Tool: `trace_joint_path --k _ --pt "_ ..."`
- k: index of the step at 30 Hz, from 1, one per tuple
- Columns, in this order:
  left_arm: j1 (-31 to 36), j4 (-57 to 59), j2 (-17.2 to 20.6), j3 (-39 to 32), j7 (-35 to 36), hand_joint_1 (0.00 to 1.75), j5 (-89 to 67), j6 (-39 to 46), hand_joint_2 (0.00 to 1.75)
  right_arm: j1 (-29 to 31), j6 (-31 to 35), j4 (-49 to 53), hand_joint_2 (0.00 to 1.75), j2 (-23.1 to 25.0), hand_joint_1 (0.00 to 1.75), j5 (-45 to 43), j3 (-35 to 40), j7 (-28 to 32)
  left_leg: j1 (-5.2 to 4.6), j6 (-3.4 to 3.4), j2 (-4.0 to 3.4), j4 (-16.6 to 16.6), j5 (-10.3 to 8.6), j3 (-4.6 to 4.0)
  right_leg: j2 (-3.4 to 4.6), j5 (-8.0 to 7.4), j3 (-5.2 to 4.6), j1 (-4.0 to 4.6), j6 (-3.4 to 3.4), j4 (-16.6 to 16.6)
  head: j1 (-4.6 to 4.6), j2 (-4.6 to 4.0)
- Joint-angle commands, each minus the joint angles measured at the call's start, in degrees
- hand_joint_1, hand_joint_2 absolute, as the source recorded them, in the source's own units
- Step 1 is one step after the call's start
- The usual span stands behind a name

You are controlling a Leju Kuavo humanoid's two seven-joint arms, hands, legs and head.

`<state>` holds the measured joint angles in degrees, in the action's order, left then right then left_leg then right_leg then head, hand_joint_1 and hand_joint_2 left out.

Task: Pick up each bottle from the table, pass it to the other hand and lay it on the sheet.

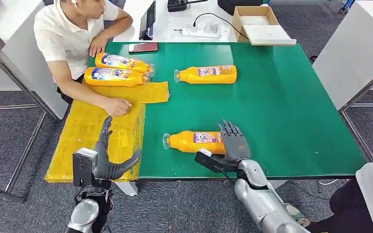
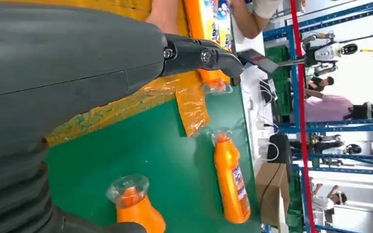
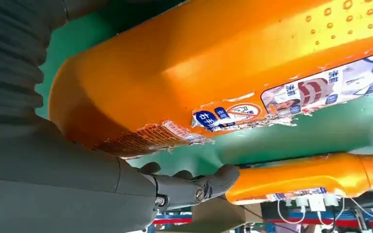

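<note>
Green matting covers the counter, with grey carpet around it. At the near left edge the left hand hovers over the yellow sheet, fingers spread and holding nothing. To its right, the right hand rests at the base of the nearest bottle, which lies on its side on the green with its cap pointing left. From the head view the fingers stand up behind the bottle; the right wrist view shows the orange body pressed close against the palm, with the thumb underneath, but the grasp is not closed. Farther off, a second bottle lies alone mid-counter. At the far left two bottles lie on the sheet beside a seated person, whose hand presses the sheet. The left wrist view adds blue racking beyond the counter.
</note>
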<state>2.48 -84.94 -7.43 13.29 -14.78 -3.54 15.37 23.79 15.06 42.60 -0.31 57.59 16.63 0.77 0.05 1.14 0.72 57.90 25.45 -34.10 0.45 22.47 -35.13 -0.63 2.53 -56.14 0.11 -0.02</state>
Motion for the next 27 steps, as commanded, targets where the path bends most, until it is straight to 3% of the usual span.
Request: trace_joint_path --k 1,2,12,20,24,27 --pt "3.19 4.24 0.61 1.19 1.03 0.0 2.21 -1.96 1.75 4.87 -5.96 -9.93 1.75 -0.6 0.68 -0.3 6.06 -1.57 0.0 -0.05 -0.04 -0.04 0.01 0.15 -0.02 0.01 0.14 0.02 -0.06 0.04 0.0 0.02" --pt "3.32 4.35 0.63 1.3 0.99 0.0 2.33 -2.11 1.75 5.37 -7.28 -10.91 1.75 -1.03 1.71 -0.41 6.74 -1.42 0.02 -0.08 -0.04 -0.06 0.02 0.24 -0.05 0.03 0.23 0.03 -0.09 0.05 0.0 0.02" --pt "4.92 6.26 1.02 1.32 2.21 0.0 6.54 -5.61 1.75 9.14 -14.9 -14.12 1.75 -4.15 1.75 -2.41 10.34 -2.53 0.01 -0.05 -0.11 -0.06 -0.01 0.59 -0.02 0.0 0.51 0.03 -0.09 0.08 -0.02 0.0" --pt "4.68 5.9 1.17 1.21 2.22 0.0 7.03 -5.85 1.75 9.29 -15.15 -13.39 1.75 -4.17 1.75 -4.38 10.03 -1.9 0.01 -0.04 -0.1 -0.08 0.01 0.86 0.05 -0.01 0.8 0.04 -0.09 0.11 -0.02 0.0" --pt "4.73 5.73 1.74 1.58 1.67 0.0 8.32 -5.77 1.75 7.1 -14.45 -9.13 1.75 -2.55 1.75 -15.96 4.76 7.43 0.03 -0.08 -0.03 -0.12 -0.02 0.86 -0.07 -0.01 0.85 0.06 -0.13 0.15 -0.02 0.02" --pt "3.98 4.78 1.44 1.15 0.35 0.0 9.66 -1.98 1.75 2.41 -6.48 0.84 1.75 0.36 1.75 -23.85 1.46 14.61 0.04 -0.06 -0.15 -0.07 0.03 0.89 0.08 -0.01 0.85 0.07 -0.11 0.12 0.02 0.0"
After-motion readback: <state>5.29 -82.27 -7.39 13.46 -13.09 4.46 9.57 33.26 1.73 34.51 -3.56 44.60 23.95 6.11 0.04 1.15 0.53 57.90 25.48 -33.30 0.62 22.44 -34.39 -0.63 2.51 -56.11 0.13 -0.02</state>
